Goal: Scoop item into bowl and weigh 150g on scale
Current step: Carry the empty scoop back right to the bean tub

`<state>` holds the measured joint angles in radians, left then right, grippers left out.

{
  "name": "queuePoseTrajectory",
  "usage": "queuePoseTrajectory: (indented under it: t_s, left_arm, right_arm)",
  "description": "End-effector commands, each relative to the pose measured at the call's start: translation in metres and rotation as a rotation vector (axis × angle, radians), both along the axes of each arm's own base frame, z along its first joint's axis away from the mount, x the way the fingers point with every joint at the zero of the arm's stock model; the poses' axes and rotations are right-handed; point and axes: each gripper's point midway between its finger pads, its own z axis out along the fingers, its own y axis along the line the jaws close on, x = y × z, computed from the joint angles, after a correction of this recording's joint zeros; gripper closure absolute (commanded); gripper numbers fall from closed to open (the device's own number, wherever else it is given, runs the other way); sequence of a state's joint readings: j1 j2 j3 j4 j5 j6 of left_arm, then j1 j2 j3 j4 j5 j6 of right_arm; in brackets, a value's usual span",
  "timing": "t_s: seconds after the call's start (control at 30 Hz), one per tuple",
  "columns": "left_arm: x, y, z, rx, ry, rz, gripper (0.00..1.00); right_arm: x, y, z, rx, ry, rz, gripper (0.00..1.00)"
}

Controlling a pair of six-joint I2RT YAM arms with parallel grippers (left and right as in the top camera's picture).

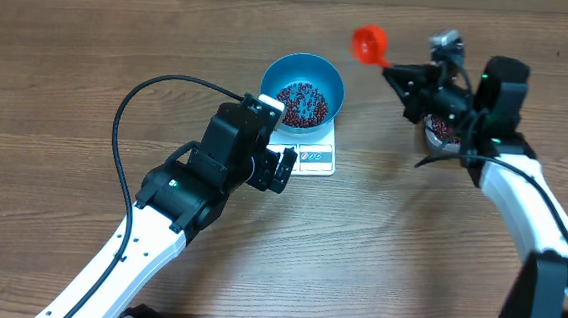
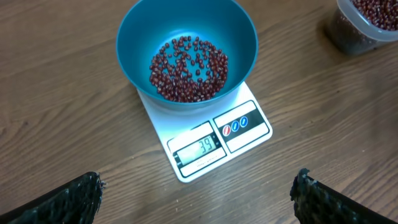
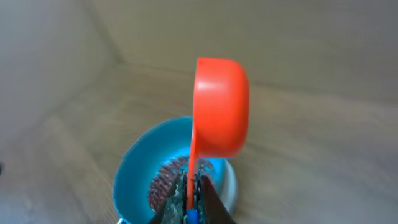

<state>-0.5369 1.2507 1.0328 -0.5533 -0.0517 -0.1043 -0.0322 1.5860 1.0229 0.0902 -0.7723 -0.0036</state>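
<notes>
- Beans (image 1: 302, 104) are lying in a loose layer on the bottom of the bowl (image 1: 275, 76), which is sitting on the scale (image 1: 316, 161) near the middle of the table (image 1: 70, 64).
- More beans are filling the tub (image 1: 442, 132) at the right, well apart from the scale. The right arm is covering most of it in the overhead view.
- Right gripper (image 1: 402, 77) is clenching the handle of the scoop (image 1: 370, 44), holding it in the air between bowl and tub, toward the far side.
- Left gripper (image 1: 281, 169) is hovering just beside the scale's near edge, jaws standing wide apart and grasping nothing. From overhead it is hiding the scale's near left corner.
- Black cable (image 1: 121, 118) is looping over the table left of the bowl.
- Left wrist view is showing the display (image 2: 199, 149) reading 39, three round buttons beside it, and the tub's clear wall in the top right corner.
- Right wrist view is showing the scoop tipped on its side with its back to the camera, and the bowl with its beans lying below and behind it. Whether the scoop is holding anything cannot be told.
</notes>
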Motion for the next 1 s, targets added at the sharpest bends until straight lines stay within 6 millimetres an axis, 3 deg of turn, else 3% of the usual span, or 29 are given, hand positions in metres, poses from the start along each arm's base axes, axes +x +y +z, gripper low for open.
queuePoseTrajectory:
  t_s: [0.0, 0.23, 0.33, 0.37, 0.4, 0.67, 0.97]
  left_arm:
    - [0.0, -0.002, -0.001, 0.001, 0.002, -0.017, 0.0]
    - [0.0, -0.002, -0.001, 0.001, 0.002, -0.017, 0.0]
    - [0.0, -0.002, -0.001, 0.001, 0.002, -0.017, 0.01]
    - [0.0, -0.002, -0.001, 0.001, 0.002, -0.017, 0.0]
    - [0.0, -0.002, -0.001, 0.001, 0.002, -0.017, 0.01]
    - [0.0, -0.002, -0.001, 0.001, 0.002, -0.017, 0.0]
    - [0.0, -0.002, -0.001, 0.001, 0.002, -0.017, 0.01]
  right_arm:
    - [0.006, -0.04, 0.014, -0.057, 0.032, -0.246, 0.96]
    - [-0.018, -0.105, -0.002, -0.351, 0.123, -0.55, 0.96]
    - [-0.033, -0.138, -0.011, -0.473, 0.187, -0.704, 0.96]
    - [-0.046, -0.162, -0.022, -0.579, 0.253, -0.811, 0.96]
    - [-0.051, -0.167, -0.026, -0.604, 0.277, -0.829, 0.96]
    - [-0.078, -0.172, -0.054, -0.687, 0.426, -0.809, 0.96]
    - [-0.083, -0.171, -0.071, -0.71, 0.489, -0.784, 0.96]
